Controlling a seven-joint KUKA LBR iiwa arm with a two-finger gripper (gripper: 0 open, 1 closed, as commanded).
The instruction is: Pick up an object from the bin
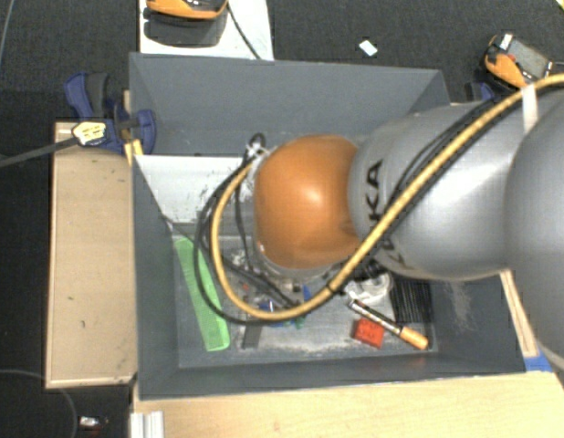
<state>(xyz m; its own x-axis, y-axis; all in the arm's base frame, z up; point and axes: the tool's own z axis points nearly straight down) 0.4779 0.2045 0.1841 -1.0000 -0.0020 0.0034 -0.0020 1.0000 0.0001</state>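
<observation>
Low over the middle of the grey metal bin [282, 89], the end effector [253, 310] sits beneath the arm's rounded orange cover [300, 199]. I cannot tell whether it is spread or pressed together, nor which thing lies under it. Just beside it, toward the bin's left wall, lies a long flat green plastic strip [202, 290]. Near the front wall, toward the right corner, lie a small red block [368, 333] and a thin stick with an orange end [414, 338]. A black ribbed piece [412, 301] lies behind them.
</observation>
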